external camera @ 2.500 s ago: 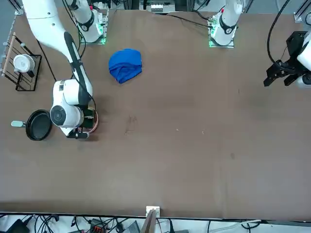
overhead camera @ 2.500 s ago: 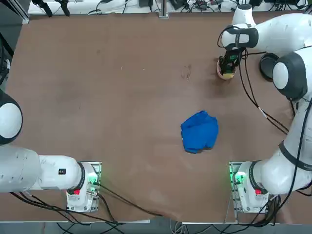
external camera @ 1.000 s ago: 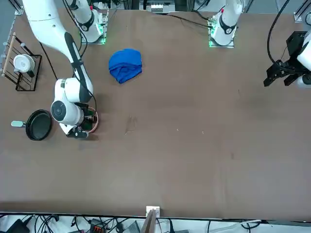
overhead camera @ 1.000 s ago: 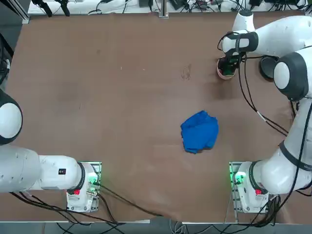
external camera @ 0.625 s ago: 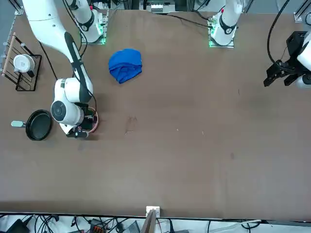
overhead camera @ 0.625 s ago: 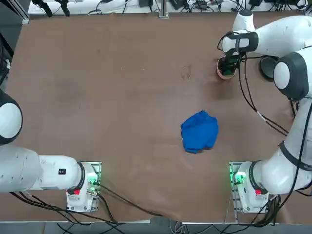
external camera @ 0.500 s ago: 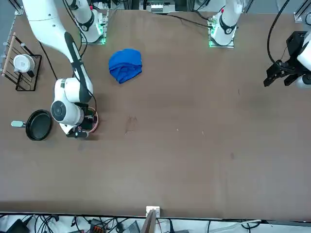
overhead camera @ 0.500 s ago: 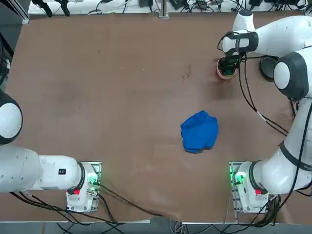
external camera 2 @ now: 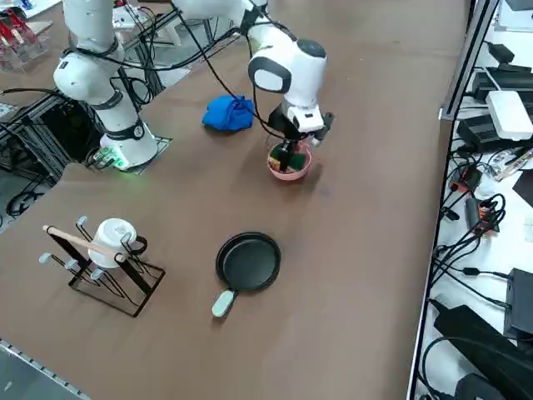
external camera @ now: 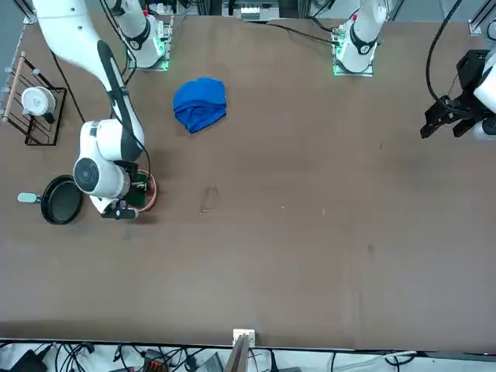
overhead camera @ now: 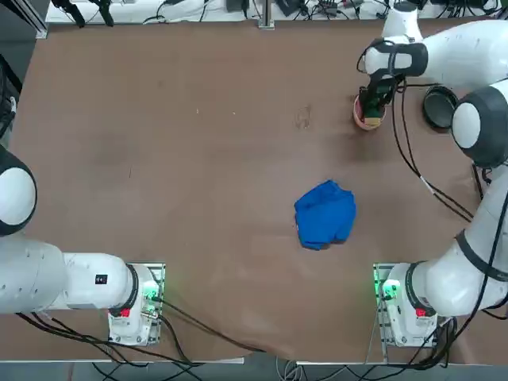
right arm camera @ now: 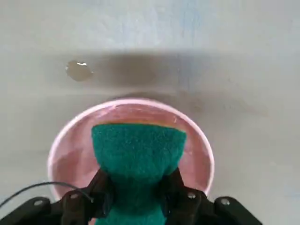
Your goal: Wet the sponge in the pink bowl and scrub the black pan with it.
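My right gripper (right arm camera: 137, 193) is shut on the green sponge (right arm camera: 138, 152), which bulges out beyond the fingers (right arm camera: 101, 186). The sponge hangs just above the inside of the pink bowl (right arm camera: 60, 146). In the top view the gripper (overhead camera: 371, 101) stands over the bowl (overhead camera: 359, 120) at the far right of the table. The black pan (overhead camera: 439, 107) lies on the table to the right of the bowl, apart from it. From the right side the pan (external camera 2: 248, 261) shows a short pale handle (external camera 2: 222, 302), with the bowl (external camera 2: 287, 172) under the gripper (external camera 2: 291, 152).
A crumpled blue cloth (overhead camera: 324, 214) lies near the table's middle, nearer the arm's base than the bowl. A wire rack with a white mug (external camera 2: 106, 246) stands beyond the pan at the table's right edge. A water drop (right arm camera: 78, 70) sits on the table beside the bowl.
The right wrist has moved slightly up and toward the far edge, carrying the sponge with it over the bowl. The gripper has stayed shut. Bowl, pan and cloth have not moved.
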